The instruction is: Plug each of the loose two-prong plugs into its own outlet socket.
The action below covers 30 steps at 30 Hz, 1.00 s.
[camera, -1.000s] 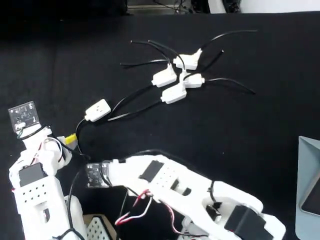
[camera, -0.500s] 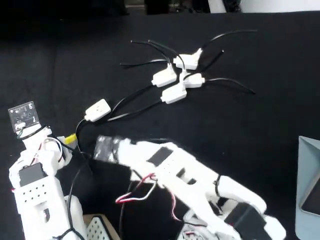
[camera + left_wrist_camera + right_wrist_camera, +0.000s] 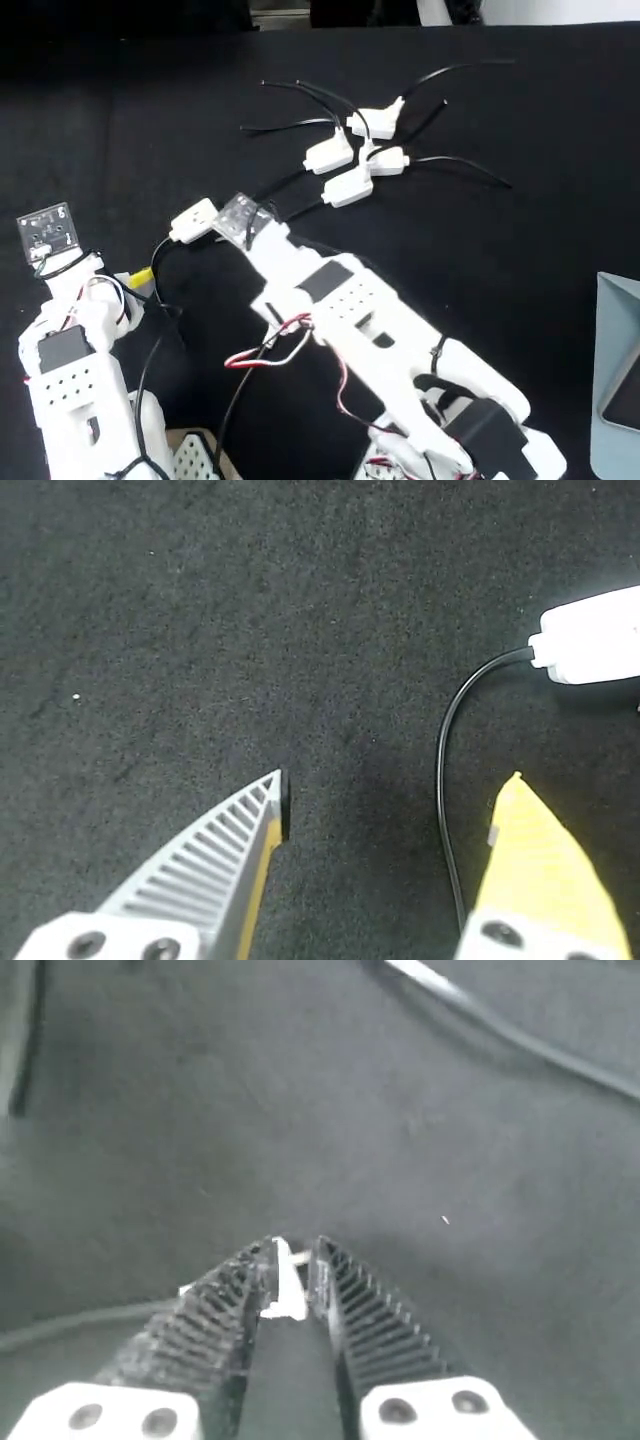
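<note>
On the black cloth table (image 3: pixel 540 280), high view: the right gripper (image 3: pixel 245 216) lies just beside a lone connector (image 3: pixel 195 220), white and blocky. Four more connectors form a cluster (image 3: pixel 355 155) farther off, their black cables (image 3: pixel 455 165) fanning outward. Which pieces are plugs and which are sockets cannot be told.

Right wrist view: the ridged fingers (image 3: pixel 215 1325) are drawn almost together, with a small white plug gripped between the tips.

Left wrist view: the left gripper (image 3: pixel 397 780) hangs spread wide and empty over the cloth, one finger ribbed grey, the other faced in yellow. The lone connector (image 3: pixel 595 635) sits near, outside the span, and its cable (image 3: pixel 445 780) curves down just beside the yellow finger.

Step in hand, as judged: carrying a white plug towards the lone connector. To do it well, the right fingers should stay shut on the plug. They should keep hold of its body, not the cord, and leave the mating end free.

The connectors look like smooth, hard moulded plastic — liable to skid at first contact. The cables are thin and probably springy, so they may drag neighbouring pieces. The cloth is matt and slightly napped, so it should give some friction.
</note>
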### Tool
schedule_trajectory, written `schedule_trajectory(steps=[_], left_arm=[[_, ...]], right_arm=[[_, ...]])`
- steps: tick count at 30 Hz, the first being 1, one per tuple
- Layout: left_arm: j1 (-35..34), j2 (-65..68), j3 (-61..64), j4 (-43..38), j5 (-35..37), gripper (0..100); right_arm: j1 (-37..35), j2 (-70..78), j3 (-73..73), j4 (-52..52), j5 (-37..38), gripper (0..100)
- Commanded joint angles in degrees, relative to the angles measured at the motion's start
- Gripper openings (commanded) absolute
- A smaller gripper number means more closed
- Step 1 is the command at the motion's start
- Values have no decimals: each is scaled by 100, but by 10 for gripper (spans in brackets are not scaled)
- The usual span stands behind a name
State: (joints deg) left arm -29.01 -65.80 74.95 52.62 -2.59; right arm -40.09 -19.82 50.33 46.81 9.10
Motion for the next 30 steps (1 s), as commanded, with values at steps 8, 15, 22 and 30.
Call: schedule_trajectory(steps=[8,15,22,30], left_arm=[[-13,-18,-215,-114,26,324],[-13,-18,-207,-114,26,324],[-13,-18,-207,-114,35,324],[-13,-18,-207,-114,35,324]], right_arm=[[-633,171,312,-1037,-774,53],[343,875,198,-862,-765,53],[1477,866,-716,853,-193,53],[1547,-154,-1051,1899,1002,58]])
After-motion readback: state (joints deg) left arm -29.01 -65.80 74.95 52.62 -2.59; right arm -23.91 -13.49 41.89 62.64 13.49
